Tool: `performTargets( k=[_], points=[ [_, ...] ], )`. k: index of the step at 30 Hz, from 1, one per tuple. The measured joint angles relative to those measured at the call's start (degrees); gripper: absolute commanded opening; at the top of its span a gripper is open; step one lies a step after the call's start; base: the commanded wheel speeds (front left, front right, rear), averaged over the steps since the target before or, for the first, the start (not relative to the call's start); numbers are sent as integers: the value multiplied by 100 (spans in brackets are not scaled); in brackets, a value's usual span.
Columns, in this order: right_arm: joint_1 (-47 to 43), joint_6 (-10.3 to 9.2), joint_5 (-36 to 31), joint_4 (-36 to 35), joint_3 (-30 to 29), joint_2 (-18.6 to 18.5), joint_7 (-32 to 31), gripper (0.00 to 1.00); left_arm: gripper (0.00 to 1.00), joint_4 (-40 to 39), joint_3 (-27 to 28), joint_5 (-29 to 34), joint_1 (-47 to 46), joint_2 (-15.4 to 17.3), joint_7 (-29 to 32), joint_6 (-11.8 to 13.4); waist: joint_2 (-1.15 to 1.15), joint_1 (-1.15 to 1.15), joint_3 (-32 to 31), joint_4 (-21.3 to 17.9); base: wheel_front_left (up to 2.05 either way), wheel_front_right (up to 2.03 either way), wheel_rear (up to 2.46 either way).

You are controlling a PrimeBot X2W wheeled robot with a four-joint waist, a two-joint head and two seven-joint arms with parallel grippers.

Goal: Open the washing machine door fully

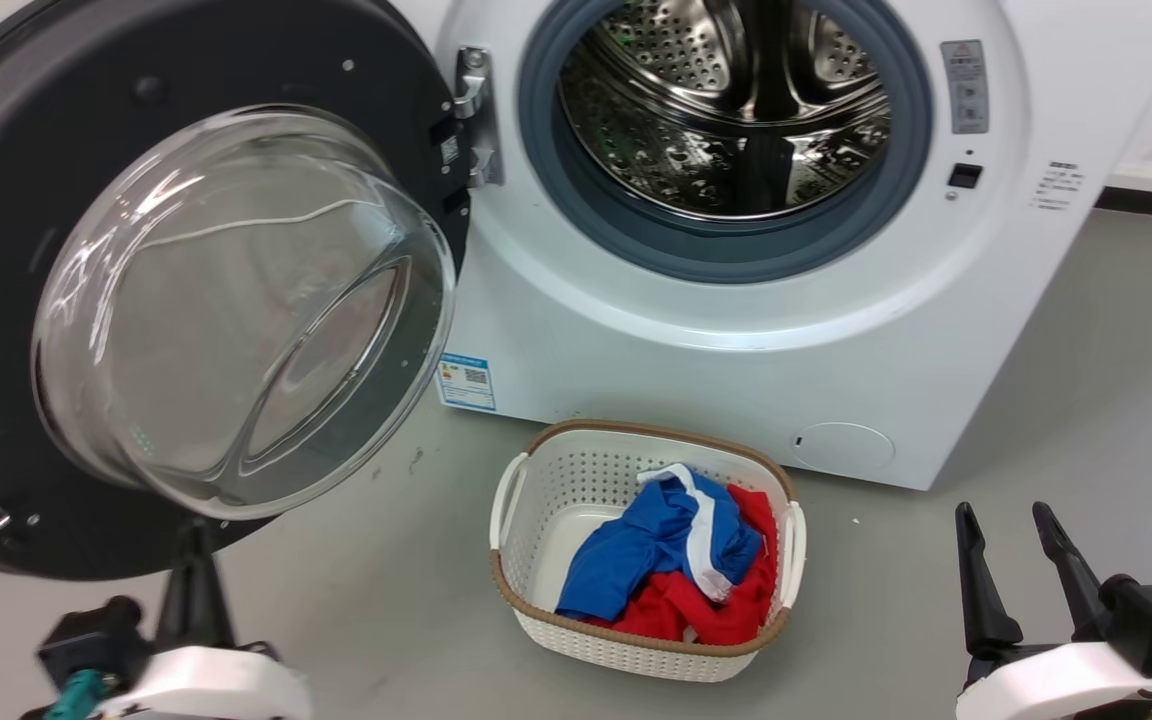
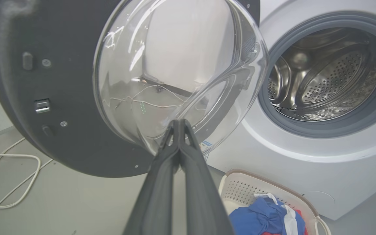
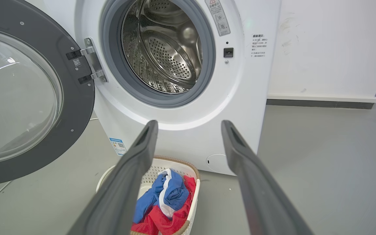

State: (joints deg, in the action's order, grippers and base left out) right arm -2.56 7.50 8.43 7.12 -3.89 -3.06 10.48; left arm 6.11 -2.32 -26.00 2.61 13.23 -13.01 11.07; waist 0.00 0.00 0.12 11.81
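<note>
Two grippers (image 1: 198, 540) (image 1: 1004, 518), one door (image 1: 246, 310), one basket (image 1: 656, 432)

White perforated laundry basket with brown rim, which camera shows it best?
Head view: whole basket, unobstructed. Left wrist view crops it at the bottom edge; in right wrist view a gripper finger covers its left part.

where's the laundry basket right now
In the head view the basket sits on the floor at lower centre, just in front of the washing machine, right of the open door, holding blue and red clothes.
</note>
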Motion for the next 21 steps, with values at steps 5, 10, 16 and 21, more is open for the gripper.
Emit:
performTargets(
  k=[5, 10, 16, 21],
  points=[
    [-7, 0, -37, -46, -37, 3, -31, 100, 20, -353, -478, 198, -62, -100, 127, -113, 0, 0, 9, -196, 0, 0, 0],
    [37, 0, -45, -46, 51, 5, -44, 100, 100, -325, -847, 326, -426, -165, 186, -303, 0, 0, 63, -471, 0, 0, 0],
    [138, 0, -88, 33, 151, 7, -29, 100, 100, 20, -1133, 588, -710, -178, 181, -350, 0, 0, 109, -924, 0, 0, 0],
    [162, 0, -141, 76, 163, 5, 10, 100, 100, 292, -1216, 736, -801, -149, 97, -324, 0, 0, 125, -1263, 0, 0, 0]
  ],
)
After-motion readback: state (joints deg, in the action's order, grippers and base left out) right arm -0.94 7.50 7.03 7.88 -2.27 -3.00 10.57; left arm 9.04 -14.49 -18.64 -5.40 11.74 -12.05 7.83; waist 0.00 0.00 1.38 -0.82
